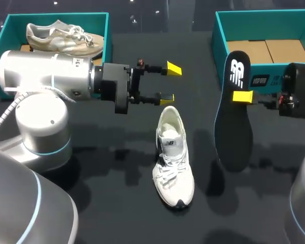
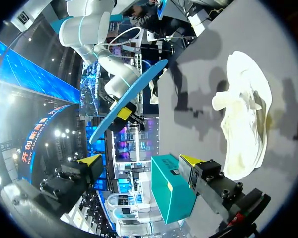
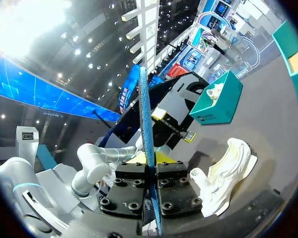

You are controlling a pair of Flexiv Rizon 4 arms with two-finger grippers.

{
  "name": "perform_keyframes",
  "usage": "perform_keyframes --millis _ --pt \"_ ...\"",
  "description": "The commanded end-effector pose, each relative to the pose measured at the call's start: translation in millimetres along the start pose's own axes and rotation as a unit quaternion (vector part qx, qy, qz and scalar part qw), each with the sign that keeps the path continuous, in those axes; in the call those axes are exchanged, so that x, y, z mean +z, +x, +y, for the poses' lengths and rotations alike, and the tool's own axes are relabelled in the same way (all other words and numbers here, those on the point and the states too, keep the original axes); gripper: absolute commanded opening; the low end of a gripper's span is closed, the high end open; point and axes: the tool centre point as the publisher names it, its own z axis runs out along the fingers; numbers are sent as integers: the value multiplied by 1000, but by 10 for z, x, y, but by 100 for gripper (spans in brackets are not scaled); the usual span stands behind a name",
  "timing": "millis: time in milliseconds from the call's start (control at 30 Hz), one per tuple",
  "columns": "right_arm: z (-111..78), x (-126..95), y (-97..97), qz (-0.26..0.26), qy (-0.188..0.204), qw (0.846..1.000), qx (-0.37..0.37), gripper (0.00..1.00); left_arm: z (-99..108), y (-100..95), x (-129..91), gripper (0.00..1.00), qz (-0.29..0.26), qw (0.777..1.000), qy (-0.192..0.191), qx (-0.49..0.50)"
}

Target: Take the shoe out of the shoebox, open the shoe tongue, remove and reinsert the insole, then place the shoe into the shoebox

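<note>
The right gripper (image 1: 242, 96) is pinched shut on the long black foam insole (image 1: 234, 127). Its two yellow-tipped fingers press the flat faces from either side, just below the heel end that bears a white logo. In the right wrist view the right gripper (image 3: 152, 159) shows that insole (image 3: 145, 109) edge-on, a thin blue strip rising straight out from between its fingers. The insole hangs in the air over the dark table (image 1: 117, 213), touching nothing but the fingers. Just behind this gripper sits an open teal cardboard shoebox (image 1: 221, 38) with a bare brown floor. The left gripper (image 1: 170, 84) hovers with its fingers spread wide and nothing between them. The white lace-up sneaker (image 1: 173, 157) lies on the table just beside its nearer fingertip, heel end closest to the gripper and toe pointing away from it, between the two grippers. In the left wrist view the left gripper (image 2: 139, 162) has the sneaker (image 2: 243, 119) off to the side of one finger, and the held insole (image 2: 129, 99) hangs ahead of it. Behind the left arm a second teal shoebox (image 1: 4, 35) holds a cream-coloured sneaker (image 1: 61, 38).
</note>
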Motion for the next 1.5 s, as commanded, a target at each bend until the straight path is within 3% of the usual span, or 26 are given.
perform_keyframes --millis 33,167,367,433,1067,1267,1400,1500 --pt "2 16 -47 4 1 1000 0 0 -9 8 -8 100 -1 1000 -1 1" --pt "36 14 -70 -1 2 1000 8 0 -9 8 -8 100 -1 1000 -1 1" --pt "403 36 -325 -43 -21 990 132 0 -9 8 -8 100 -1 1000 -1 1" --pt "498 73 -372 -53 -11 989 140 0 -9 8 -8 100 -1 1000 -1 1" --pt "498 73 -372 -53 -11 989 140 0 -9 8 -8 100 -1 1000 -1 1" --pt "628 270 -657 -106 -1 966 237 0 -38 -26 82 100 -15 1000 -10 16" --pt "705 364 -813 -101 -2 961 256 0 2 -19 142 100 -21 1000 -16 14" --pt "715 366 -872 -98 -3 960 264 0 47 15 177 100 -29 999 1 12"
